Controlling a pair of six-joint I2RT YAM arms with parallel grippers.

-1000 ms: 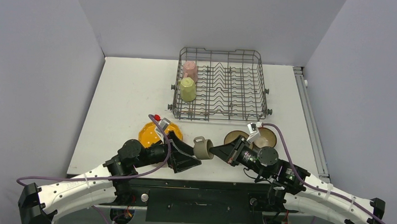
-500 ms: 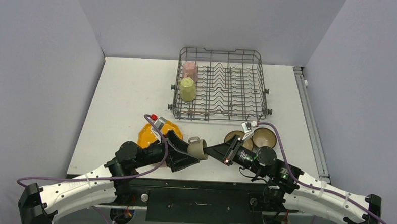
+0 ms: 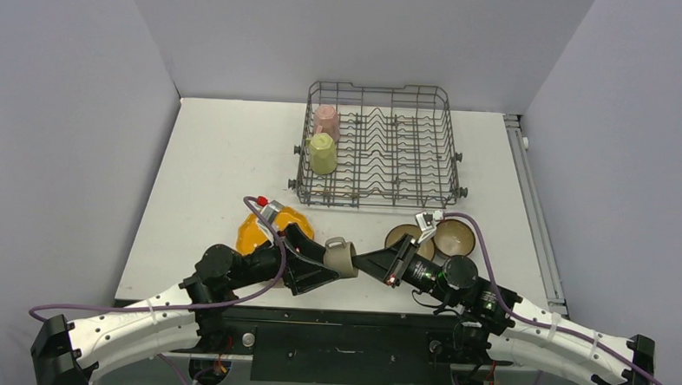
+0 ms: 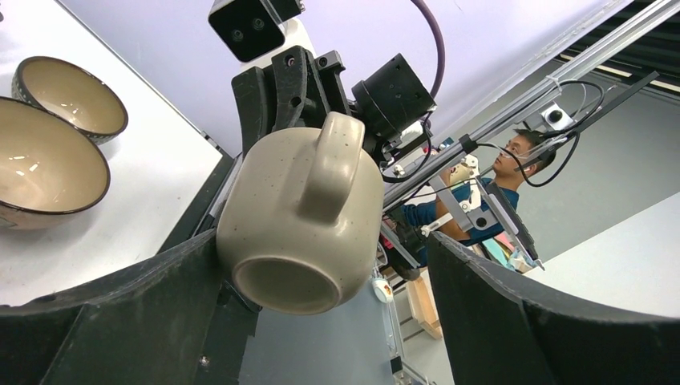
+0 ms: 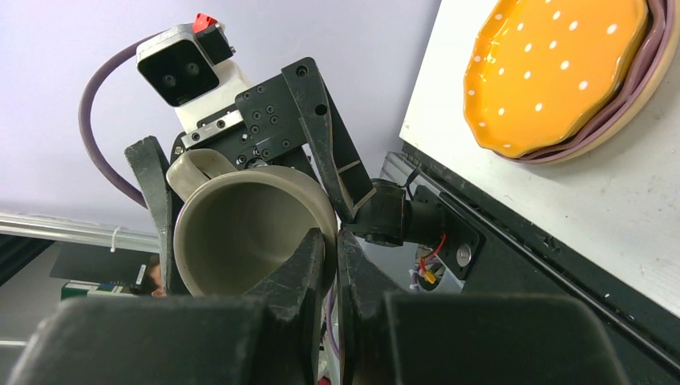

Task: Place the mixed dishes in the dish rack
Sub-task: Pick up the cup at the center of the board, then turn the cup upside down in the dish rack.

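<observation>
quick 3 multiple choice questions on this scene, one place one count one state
1. Where is the pale yellow mug? A in the dish rack; B stacked on a plate; C held in a gripper
2. How many brown bowls stand outside the rack? A one; B two; C three
3. The right gripper is: A open; B out of view; C shut on the small grey-olive cup
Answers: 1 A, it stands by the pink mug among the tines. 2 B, both sit before the rack. 3 C, it pinches the cup's rim.
</observation>
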